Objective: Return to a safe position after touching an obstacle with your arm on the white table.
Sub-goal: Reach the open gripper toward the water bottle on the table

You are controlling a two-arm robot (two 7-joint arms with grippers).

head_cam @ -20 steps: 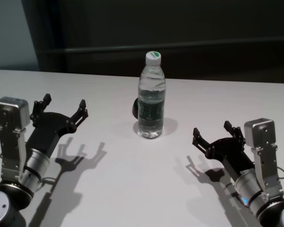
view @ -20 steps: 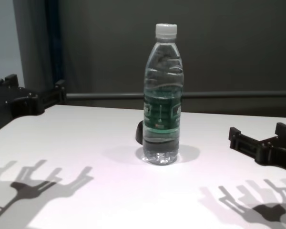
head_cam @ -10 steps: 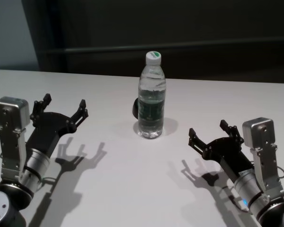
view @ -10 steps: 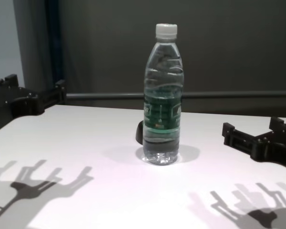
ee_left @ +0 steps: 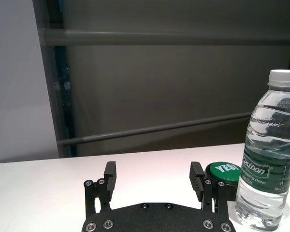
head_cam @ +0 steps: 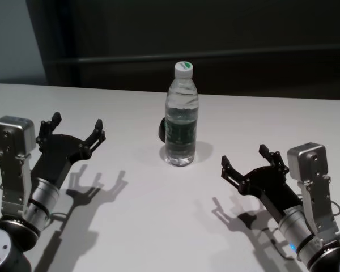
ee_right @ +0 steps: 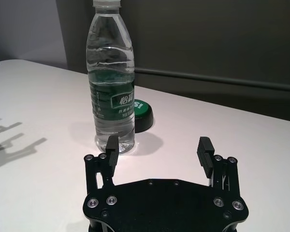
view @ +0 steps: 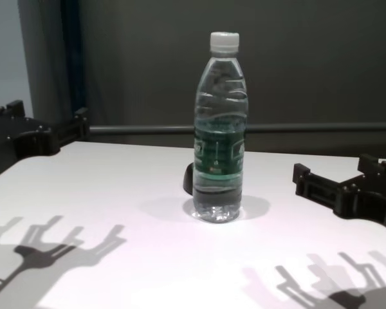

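The obstacle, a clear water bottle with a white cap and a green label, stands upright in the middle of the white table. It also shows in the chest view, the left wrist view and the right wrist view. My right gripper is open and empty. It hovers above the table to the right of the bottle and a little nearer, apart from it. My left gripper is open and empty, well to the left of the bottle.
A small dark round button with a green top marked YES lies just behind the bottle, close to its base. A dark grey wall with a horizontal rail runs along the table's far edge. Bare tabletop lies between the arms.
My right gripper has moved left and forward toward the bottle, and its shadow has drifted farther from it. The left arm and the bottle have not moved.
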